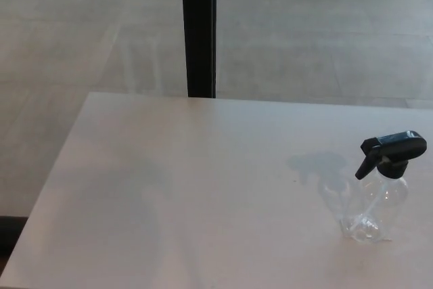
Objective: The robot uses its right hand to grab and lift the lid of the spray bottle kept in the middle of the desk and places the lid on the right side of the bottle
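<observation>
Head view: looking down over a pale work surface with a grey floor behind it; no part of the robot shows.
Floor [325,38]: grey, faintly streaked, filling the upper part of the picture from about 10 o'clock round to 2 o'clock.
Bench [176,194]: light pinkish-beige top, bare over most of its area, its far edge running across the middle of the picture and its left edge slanting down toward 8 o'clock.
Post [198,28]: black upright bar at 12 o'clock, standing behind the far edge of the bench and running out of the top of the picture.
Spray bottle [371,211]: clear plastic, upright on the bench at about 4 o'clock, close to the right border of the picture; a soft grey shadow lies on the bench just beside it toward 9 o'clock.
Lid [392,151]: black trigger sprayer head, seated on the neck of the spray bottle, its trigger hanging down on the side toward 9 o'clock.
Left hand: out of the picture, so its state cannot be told.
Right hand: out of the picture, so its state cannot be told.
</observation>
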